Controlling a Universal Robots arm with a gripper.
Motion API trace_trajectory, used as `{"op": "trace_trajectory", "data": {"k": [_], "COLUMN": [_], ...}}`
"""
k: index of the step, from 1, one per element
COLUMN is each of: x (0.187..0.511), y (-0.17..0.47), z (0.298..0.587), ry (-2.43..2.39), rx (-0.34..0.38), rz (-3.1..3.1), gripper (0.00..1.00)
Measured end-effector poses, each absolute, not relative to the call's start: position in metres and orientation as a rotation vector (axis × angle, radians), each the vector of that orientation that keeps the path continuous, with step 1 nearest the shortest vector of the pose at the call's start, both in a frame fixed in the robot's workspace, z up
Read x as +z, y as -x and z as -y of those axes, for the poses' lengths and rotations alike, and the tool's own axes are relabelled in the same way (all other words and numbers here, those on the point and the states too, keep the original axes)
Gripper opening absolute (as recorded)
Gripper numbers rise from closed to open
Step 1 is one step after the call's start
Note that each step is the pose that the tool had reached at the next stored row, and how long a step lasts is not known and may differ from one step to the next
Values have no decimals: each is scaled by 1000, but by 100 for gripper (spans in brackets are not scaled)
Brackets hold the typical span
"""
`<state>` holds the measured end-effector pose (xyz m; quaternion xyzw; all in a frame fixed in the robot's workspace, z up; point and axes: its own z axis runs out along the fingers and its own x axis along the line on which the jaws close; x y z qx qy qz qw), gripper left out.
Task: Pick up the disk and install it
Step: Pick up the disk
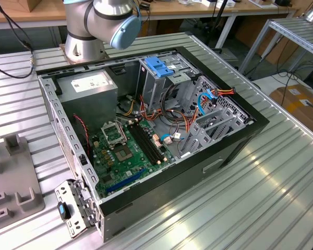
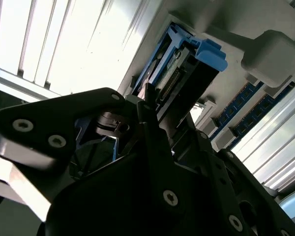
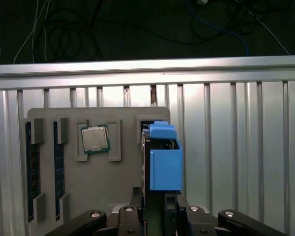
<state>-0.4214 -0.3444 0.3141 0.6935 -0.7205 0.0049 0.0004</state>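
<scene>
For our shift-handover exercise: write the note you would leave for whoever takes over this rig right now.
Gripper: right at the disk; it grips the disk.
Disk: upright at the grey tray, beside the processor chip, away from the computer case.
Done: gripper is at the disk.
Left: disk not yet in the case.

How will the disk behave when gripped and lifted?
Likely rigid: the disk is a flat slab with blue rails. The rails look like smooth plastic, so it may slip. Its exposed connector, in the second wrist view, seems fragile.
</scene>
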Motion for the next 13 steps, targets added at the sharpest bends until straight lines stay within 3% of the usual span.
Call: {"op": "trace_trajectory", "data": {"k": [13], "x": [369], "y": [421], "z": [344], "ry": [-2178], "rx": [15], "rz": [2263], "gripper": [35]}}
